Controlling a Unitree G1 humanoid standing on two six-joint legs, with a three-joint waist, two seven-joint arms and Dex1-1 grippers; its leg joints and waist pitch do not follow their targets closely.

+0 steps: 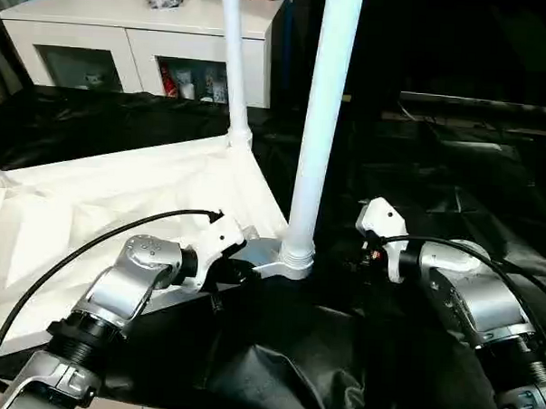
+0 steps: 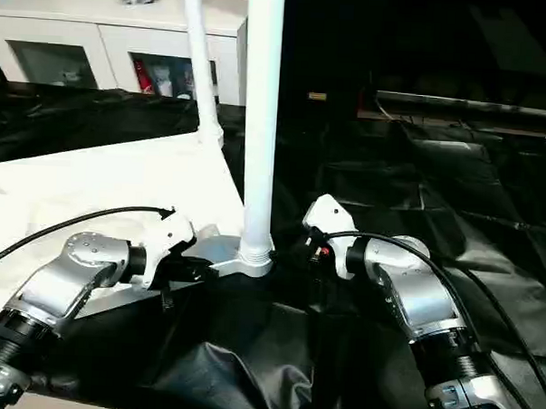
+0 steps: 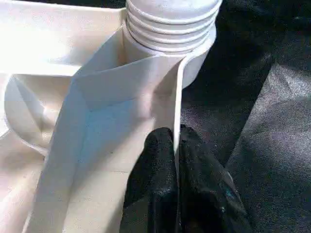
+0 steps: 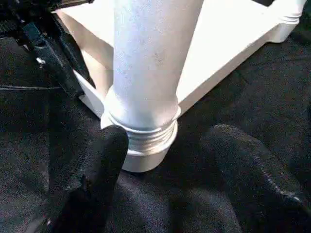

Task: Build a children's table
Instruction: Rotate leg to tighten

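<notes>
Black cloth [image 1: 418,202] covers the floor under the upturned table [image 1: 119,207]. Left gripper [image 3: 174,145] is pinched on its thin, stiff rim beside the near leg [image 1: 320,125]; right gripper [image 4: 170,155] stands open just right of that leg's threaded base. Light, slick plastic: I'd grip low.

The children's table [image 1: 119,198] lies upside down on a cloth [image 1: 338,370], two legs standing up: the near leg [image 1: 320,125] at its near corner, the far leg [image 1: 232,58] behind it. A cabinet [image 1: 144,36] stands beyond. The left gripper [image 3: 175,160] pinches the rim left of the near leg; the right gripper [image 4: 165,160] sits right of its base.
</notes>
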